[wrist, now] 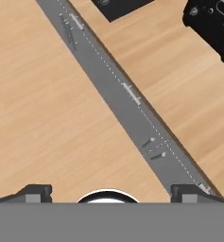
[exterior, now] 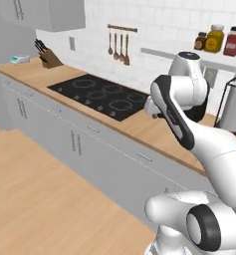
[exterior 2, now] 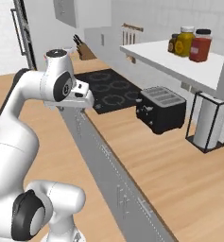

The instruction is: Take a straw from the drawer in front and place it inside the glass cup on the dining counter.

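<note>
My gripper [wrist: 116,193] is open and empty; in the hand view its two dark fingertips [wrist: 38,191] stand wide apart, looking straight down. Below it a strip of grey cabinet fronts runs diagonally between the wooden floor and the wooden wall worktop. A shut drawer [wrist: 127,100] with a slim silver bar handle lies on that strip, ahead of the fingertips. In the left base view the same drawer front [exterior: 144,158] sits under the worktop edge, below my hand [exterior 2: 81,96]. The straw is hidden. The glass cup and the dining counter are out of view.
A black hob [exterior: 102,94] is set in the wall worktop. A black toaster [exterior 2: 161,108] and a paper towel holder [exterior 2: 209,124] stand to the right. A shelf holds jars [exterior 2: 189,42]; a knife block [exterior: 49,57] stands far left. Open wooden floor [exterior: 40,189] lies before the cabinets.
</note>
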Available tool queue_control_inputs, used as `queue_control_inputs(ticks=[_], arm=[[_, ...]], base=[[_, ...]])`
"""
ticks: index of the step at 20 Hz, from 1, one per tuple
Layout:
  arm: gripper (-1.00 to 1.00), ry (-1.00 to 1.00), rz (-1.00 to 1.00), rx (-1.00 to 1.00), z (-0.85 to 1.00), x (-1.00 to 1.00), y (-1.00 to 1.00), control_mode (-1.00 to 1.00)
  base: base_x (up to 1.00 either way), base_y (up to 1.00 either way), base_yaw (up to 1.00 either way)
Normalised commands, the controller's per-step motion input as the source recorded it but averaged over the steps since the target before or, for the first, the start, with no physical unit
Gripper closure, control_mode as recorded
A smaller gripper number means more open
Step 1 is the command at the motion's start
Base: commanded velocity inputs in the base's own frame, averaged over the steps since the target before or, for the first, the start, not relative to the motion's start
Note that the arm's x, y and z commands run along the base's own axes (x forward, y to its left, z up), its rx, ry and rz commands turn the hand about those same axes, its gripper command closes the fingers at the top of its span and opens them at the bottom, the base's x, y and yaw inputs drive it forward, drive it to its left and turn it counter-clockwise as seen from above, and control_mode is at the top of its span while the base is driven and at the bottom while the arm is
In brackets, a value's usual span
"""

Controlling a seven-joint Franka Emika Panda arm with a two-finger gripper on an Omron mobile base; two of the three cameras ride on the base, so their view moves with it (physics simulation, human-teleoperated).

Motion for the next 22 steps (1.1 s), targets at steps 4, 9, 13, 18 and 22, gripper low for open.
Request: queue_control_inputs(ticks=[4, 9, 13, 18, 22], arm=[[-1.0, 0.0, 0.0, 0.0, 0.0, 0.0, 0.0, 1.0], [-1.0, 0.0, 0.0, 0.0, 0.0, 0.0, 0.0, 1.0], [-1.0, 0.0, 0.19, 0.02, 0.0, 0.0, -0.15, -1.0], [-1.0, -0.04, 0.04, -0.14, 0.0, 0.0, 0.8, -1.0], [-1.0, -0.06, 0.0, -0.32, -0.16, 0.0, 0.97, -1.0]], base=[[0.0, -0.83, 0.27], [0.0, -0.77, 0.27], [0.0, -0.15, 0.07], [0.0, 0.0, 0.0], [0.0, 0.0, 0.0]])
